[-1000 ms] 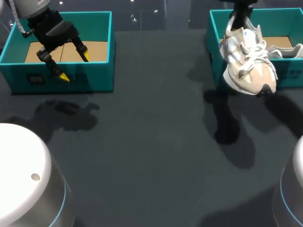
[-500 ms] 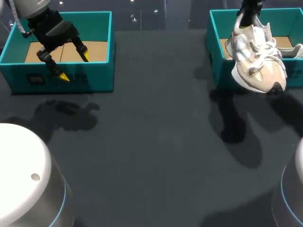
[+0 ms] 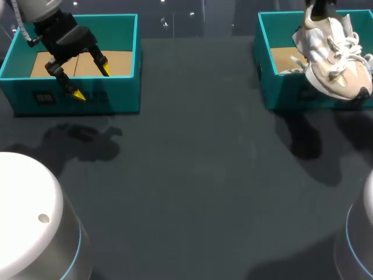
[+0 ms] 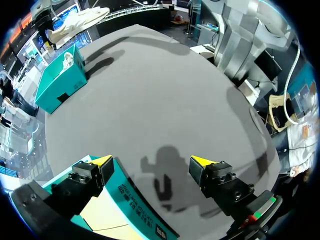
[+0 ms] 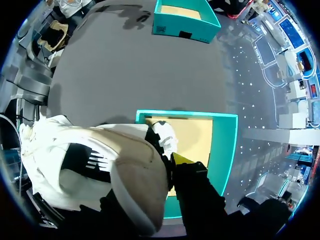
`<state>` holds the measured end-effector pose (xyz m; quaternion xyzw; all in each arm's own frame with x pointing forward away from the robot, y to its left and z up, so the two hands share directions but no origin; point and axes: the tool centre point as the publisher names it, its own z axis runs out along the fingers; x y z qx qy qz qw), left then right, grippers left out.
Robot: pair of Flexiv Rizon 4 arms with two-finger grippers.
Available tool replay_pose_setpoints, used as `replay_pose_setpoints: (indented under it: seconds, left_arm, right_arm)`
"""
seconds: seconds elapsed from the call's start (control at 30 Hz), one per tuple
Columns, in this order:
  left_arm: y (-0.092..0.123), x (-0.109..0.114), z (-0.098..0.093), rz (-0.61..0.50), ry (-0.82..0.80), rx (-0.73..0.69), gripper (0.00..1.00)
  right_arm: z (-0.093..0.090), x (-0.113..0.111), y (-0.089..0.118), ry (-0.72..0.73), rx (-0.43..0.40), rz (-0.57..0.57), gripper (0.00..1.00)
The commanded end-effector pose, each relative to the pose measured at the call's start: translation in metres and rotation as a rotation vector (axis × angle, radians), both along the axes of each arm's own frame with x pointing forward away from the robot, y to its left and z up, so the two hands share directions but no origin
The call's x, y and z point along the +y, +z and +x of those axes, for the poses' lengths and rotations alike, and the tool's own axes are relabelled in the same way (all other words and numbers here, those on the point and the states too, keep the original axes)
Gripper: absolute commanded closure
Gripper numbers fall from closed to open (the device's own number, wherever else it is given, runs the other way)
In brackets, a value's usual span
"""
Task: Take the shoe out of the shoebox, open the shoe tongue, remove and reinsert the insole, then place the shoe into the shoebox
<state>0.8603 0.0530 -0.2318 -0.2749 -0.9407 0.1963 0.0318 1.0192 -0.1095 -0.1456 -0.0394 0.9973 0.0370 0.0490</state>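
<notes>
A white and beige shoe (image 3: 335, 53) hangs toe-down over the front wall of the right teal shoebox (image 3: 269, 58). My right gripper (image 3: 319, 10) is shut on its heel from above. In the right wrist view the shoe (image 5: 90, 165) fills the space beside my right gripper (image 5: 167, 161). One yellow fingertip (image 5: 182, 160) shows outside the heel and the other is hidden. The box's cardboard floor (image 5: 192, 135) lies below. My left gripper (image 3: 92, 81) stands open and empty above the front wall of the left teal box (image 3: 76, 23).
Seen from the left wrist, my left gripper (image 4: 151, 161) straddles the near box's front wall (image 4: 127, 195). The far box (image 4: 62, 82) stands across the dark table. A bit of white (image 3: 289, 70) shows inside the right box. The left box (image 5: 185, 22) holds only cardboard.
My right arm has carried the shoe to the right and back, from in front of the right box to above its front wall. The left arm has stayed still.
</notes>
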Motion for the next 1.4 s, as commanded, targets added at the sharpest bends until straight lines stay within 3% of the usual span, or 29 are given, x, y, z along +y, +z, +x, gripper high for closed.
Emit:
replay_pose_setpoints:
  seconds: [0.03, 0.1, 0.6, 0.97, 1.2, 1.4]
  left_arm:
    - [0.0, 0.001, -0.001, 0.001, 0.0, -0.001, 0.0]
    - [0.0, 0.001, -0.001, 0.001, 0.0, -0.001, 0.0]
    - [0.0, 0.001, -0.001, 0.001, 0.0, -0.001, 0.0]
    - [0.0, 0.001, -0.001, 0.001, 0.0, -0.001, 0.0]
    - [0.0, 0.001, -0.001, 0.001, 0.0, -0.001, 0.0]
    - [0.0, 0.001, -0.001, 0.001, 0.0, -0.001, 0.0]
  right_arm:
    - [0.027, -0.016, 0.01, 0.02, 0.009, -0.012, 1.0]
    - [0.038, -0.026, 0.009, 0.018, 0.002, -0.008, 1.0]
    - [0.038, -0.026, 0.009, 0.018, 0.002, -0.008, 1.0]
    - [0.101, -0.085, 0.006, 0.027, -0.032, -0.01, 1.0]
    - [0.137, -0.127, 0.004, 0.017, -0.005, -0.039, 1.0]
    - [0.162, -0.148, 0.0, -0.01, 0.01, -0.042, 1.0]
